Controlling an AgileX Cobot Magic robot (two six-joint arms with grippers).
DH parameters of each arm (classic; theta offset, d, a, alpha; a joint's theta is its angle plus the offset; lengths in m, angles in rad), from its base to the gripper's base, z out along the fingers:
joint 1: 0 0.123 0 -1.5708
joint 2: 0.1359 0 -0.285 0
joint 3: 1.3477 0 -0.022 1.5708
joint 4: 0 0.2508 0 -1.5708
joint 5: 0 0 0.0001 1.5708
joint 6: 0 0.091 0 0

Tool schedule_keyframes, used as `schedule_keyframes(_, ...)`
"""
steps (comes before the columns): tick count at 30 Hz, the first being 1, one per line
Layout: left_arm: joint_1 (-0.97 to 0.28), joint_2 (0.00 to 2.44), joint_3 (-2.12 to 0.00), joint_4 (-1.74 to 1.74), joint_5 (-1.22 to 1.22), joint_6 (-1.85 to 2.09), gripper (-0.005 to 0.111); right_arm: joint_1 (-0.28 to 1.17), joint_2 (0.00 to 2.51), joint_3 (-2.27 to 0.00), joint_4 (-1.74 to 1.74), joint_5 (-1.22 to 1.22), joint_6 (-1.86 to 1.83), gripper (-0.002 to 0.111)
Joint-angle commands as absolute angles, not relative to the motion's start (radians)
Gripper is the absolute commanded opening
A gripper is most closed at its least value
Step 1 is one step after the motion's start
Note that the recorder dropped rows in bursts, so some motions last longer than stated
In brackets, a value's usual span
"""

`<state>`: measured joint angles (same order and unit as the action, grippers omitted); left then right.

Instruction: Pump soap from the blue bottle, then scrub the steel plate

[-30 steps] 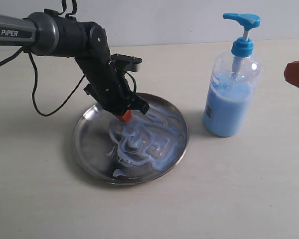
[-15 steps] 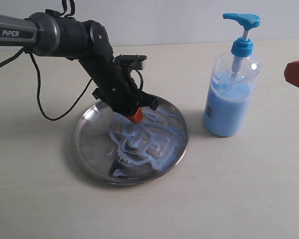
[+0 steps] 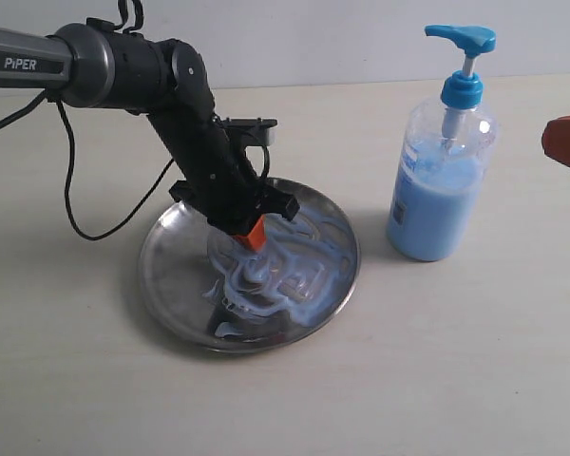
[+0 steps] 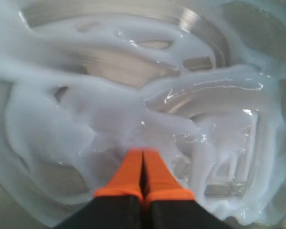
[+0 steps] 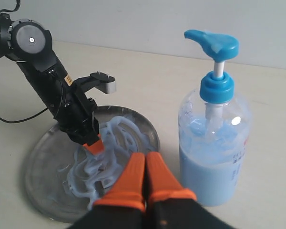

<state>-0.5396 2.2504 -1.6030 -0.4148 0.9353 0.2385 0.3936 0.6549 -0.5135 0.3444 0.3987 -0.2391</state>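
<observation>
The steel plate [image 3: 176,285] lies left of centre, smeared with swirls of pale blue soap [image 3: 285,271]. My left gripper [image 3: 254,237] is shut with nothing in it, its orange tips pressed into the soap near the plate's middle; the left wrist view shows the same gripper [image 4: 143,152] against soap [image 4: 86,109]. The blue bottle [image 3: 442,185] stands upright to the right of the plate, pump head up. My right gripper [image 5: 146,155] is shut and empty, held off the table, apart from the bottle [image 5: 214,148] and the plate [image 5: 43,167]. Only its orange edge [image 3: 565,142] shows in the exterior view.
A black cable [image 3: 85,204] hangs from the left arm [image 3: 104,66] and loops onto the table left of the plate. A pale wall [image 3: 313,38] bounds the table at the back. The pale tabletop [image 3: 437,361] runs bare in front of the plate and bottle.
My left gripper slid across the soapy plate, first toward the right and back, then slightly down toward the plate's middle. The bottle and right gripper stayed put.
</observation>
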Motion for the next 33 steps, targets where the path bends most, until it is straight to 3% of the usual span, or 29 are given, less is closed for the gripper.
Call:
schedule_keyframes(1,-0.540,2.245,-1.601,-0.393,0.859,0.203,0.000,0.394,0.652,-0.516,0.340,0.396,-0.243,0.000)
schedule_keyframes(14,-0.538,2.272,-1.601,-0.344,0.761,0.199,0.000,0.394,0.652,-0.516,0.340,0.377,-0.243,0.000)
schedule_keyframes(33,-0.601,2.276,-1.601,-0.370,1.010,0.211,0.000,0.394,0.652,-0.516,0.336,0.384,-0.243,0.000)
